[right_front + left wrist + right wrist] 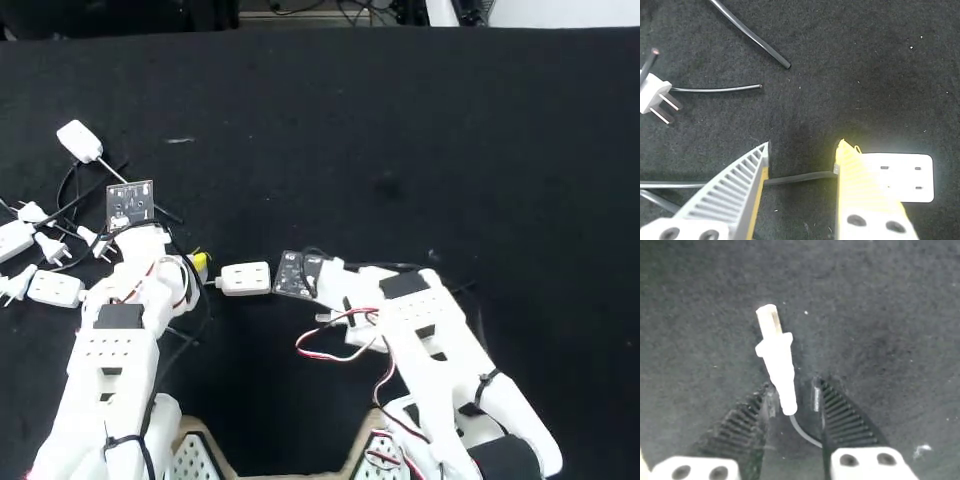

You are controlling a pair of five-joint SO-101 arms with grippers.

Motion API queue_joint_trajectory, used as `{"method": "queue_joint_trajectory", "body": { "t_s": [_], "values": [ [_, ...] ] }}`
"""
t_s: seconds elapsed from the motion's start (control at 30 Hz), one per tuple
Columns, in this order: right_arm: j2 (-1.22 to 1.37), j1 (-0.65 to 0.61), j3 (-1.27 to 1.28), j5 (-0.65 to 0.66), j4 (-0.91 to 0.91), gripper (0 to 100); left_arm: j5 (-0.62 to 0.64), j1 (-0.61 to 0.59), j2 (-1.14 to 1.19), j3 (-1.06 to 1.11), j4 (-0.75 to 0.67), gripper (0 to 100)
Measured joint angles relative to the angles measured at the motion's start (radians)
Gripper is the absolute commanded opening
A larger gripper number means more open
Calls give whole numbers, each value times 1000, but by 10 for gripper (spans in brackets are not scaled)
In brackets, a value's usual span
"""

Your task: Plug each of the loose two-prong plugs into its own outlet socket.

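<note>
A white outlet socket [245,278] lies flat on the black table between the two arms. In the left wrist view the socket [902,177] shows its slots beside the yellow finger. My left gripper [200,265] [802,150] stands open just left of it, with a thin black cable [795,177] crossing between its fingers. My right gripper [359,315] [792,390] is off to the right of the socket, open. The rear end of a white plug [776,357] lies between its fingertips, prongs pointing away. Another two-prong plug [652,95] lies on the mat ahead of the left gripper.
Several white plugs and sockets with black cables lie in a cluster at the table's left edge [40,255]. A white adapter [80,140] lies farther back. Loose cable ends [752,42] cross the mat near the left gripper.
</note>
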Motion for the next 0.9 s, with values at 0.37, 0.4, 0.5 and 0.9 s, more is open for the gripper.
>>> {"method": "queue_joint_trajectory", "body": {
  "t_s": [0.37, 0.4, 0.5, 0.9],
  "values": [
    [0, 6, 0, 5, -8, 47, 0, 0, 0, 0, 0, 220],
    [0, 6, 0, 5, -8, 47, 0, 0, 0, 0, 0, 220],
    [0, 6, 0, 5, -8, 49, 0, 0, 0, 0, 0, 220],
    [0, 6, 0, -34, -11, 130, 0, 0, 0, 0, 0, 220]
  ]
}}
